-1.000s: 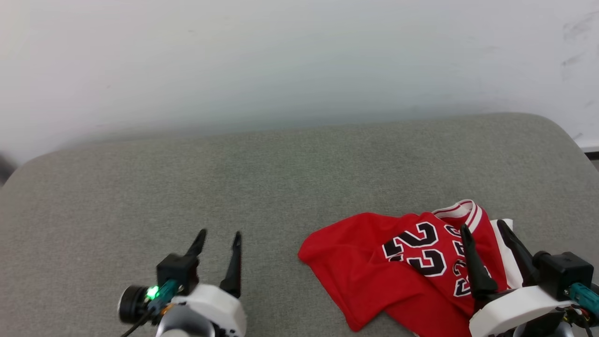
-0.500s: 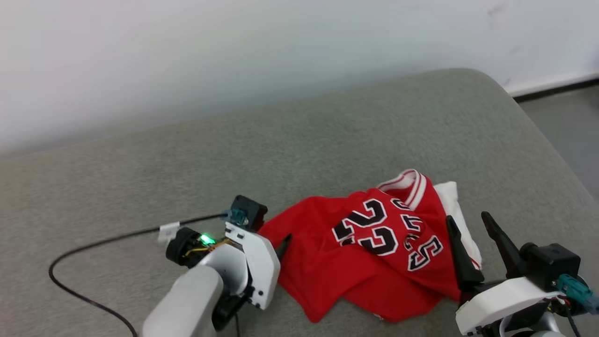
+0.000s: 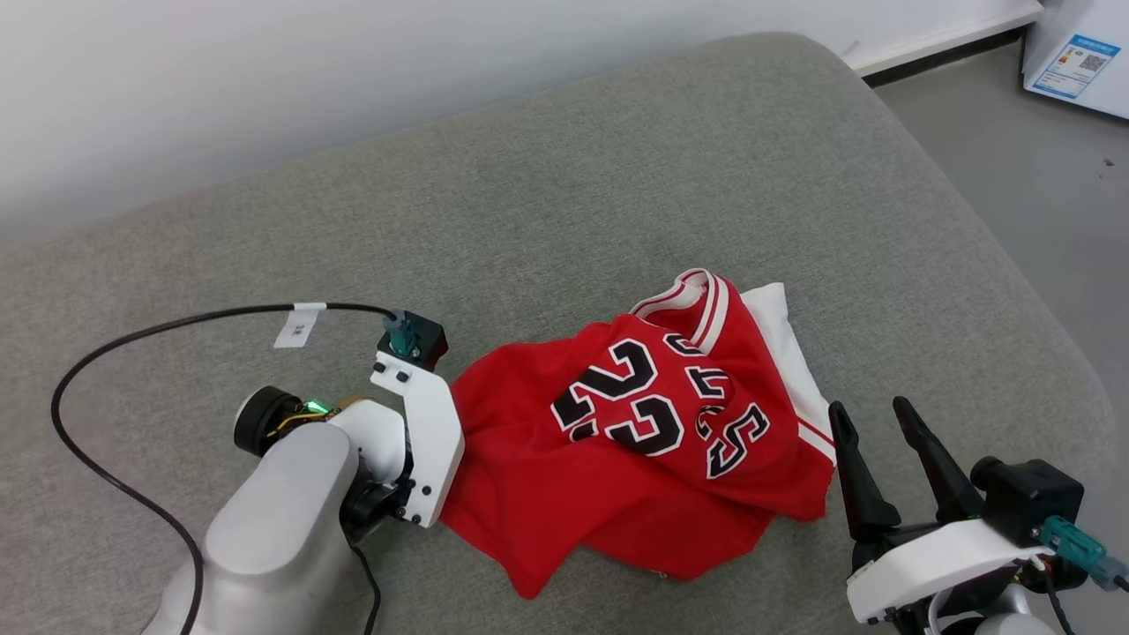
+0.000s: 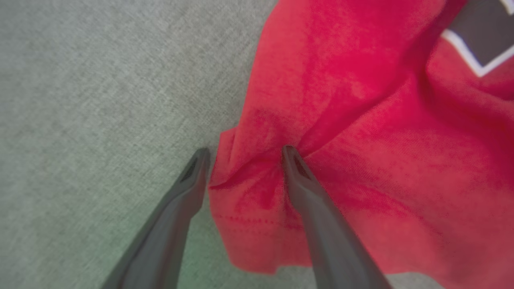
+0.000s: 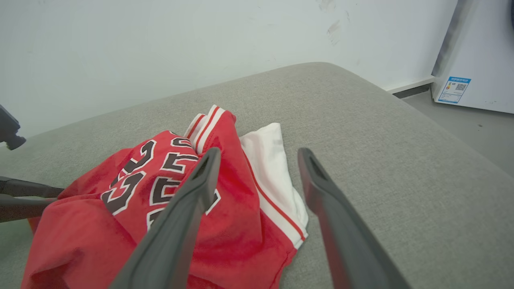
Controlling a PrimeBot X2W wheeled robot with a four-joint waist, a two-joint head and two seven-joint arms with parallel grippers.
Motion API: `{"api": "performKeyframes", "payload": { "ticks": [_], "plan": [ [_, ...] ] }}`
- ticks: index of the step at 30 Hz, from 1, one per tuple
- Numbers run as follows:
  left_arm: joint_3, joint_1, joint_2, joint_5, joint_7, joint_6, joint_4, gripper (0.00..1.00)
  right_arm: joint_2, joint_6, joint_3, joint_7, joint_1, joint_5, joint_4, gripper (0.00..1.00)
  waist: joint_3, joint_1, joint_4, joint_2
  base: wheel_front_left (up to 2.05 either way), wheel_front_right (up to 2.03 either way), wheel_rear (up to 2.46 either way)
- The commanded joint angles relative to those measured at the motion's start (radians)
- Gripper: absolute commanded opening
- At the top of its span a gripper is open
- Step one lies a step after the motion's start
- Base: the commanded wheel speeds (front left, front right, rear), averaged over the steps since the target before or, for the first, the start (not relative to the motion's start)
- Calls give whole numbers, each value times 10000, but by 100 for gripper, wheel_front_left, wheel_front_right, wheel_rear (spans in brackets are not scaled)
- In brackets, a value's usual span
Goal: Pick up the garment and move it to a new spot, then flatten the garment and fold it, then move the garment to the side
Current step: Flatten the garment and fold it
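The garment (image 3: 520, 459), a red jersey with black white-outlined 23 and a white sleeve, lies crumpled on the grey cushion (image 3: 617, 176). My left arm's wrist (image 3: 423, 432) sits at its left edge, fingers hidden beneath. In the left wrist view my left gripper (image 4: 245, 151) is open, its fingers straddling a bunched red hem of the garment (image 4: 361, 160), the right fingertip (image 4: 289, 154) pressing into the cloth. My right gripper (image 3: 867, 406) stands open just right of the garment, nothing between its fingers. It shows again as my right gripper (image 5: 259, 151), beside the garment (image 5: 100, 237).
A black cable (image 3: 132, 339) with a white tag loops over the cushion to the left wrist. The cushion's rounded right edge drops to a grey floor (image 3: 1014, 159). A white appliance (image 3: 1076, 53) with a label stands at the far right by the wall.
The head camera has swung right and down. My left arm moved right across the cushion to the garment's left edge, and its fingers now straddle the hem. The right gripper stays open.
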Motion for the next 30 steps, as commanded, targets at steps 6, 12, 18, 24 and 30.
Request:
{"api": "performKeyframes", "payload": {
  "ticks": [6, 12, 18, 24, 30],
  "plan": [
    [-639, 832, 6, -445, 795, -99, -103, 0, 17, -3, -67, -152, -195, 44, 193, 100, -12, 0, 69, -1, 0, 0, 0],
    [-352, 412, 288, 67, -959, 326, -1068, 0, 14, -3, -229, -80, -64, -210, 108, 100, -422, 0, 665, -1, 0, 0, 0],
    [-32, 951, 384, 138, -2118, 939, -2269, 0, 12, -3, -498, 107, 212, -514, -331, 100, -1054, 0, 1629, -1, 0, 0, 0],
    [510, 2052, 858, -26, -2574, 1765, -3865, 0, 14, -3, -820, 482, 560, -613, -827, 100, -1513, 0, 2821, -1, 0, 0, 0],
    [1170, 3917, 1380, -577, -2327, 2773, -5145, 0, 12, -3, -944, 791, 726, -619, -1191, 100, -1721, 0, 3704, -1, 0, 0, 0]
  ]
}}
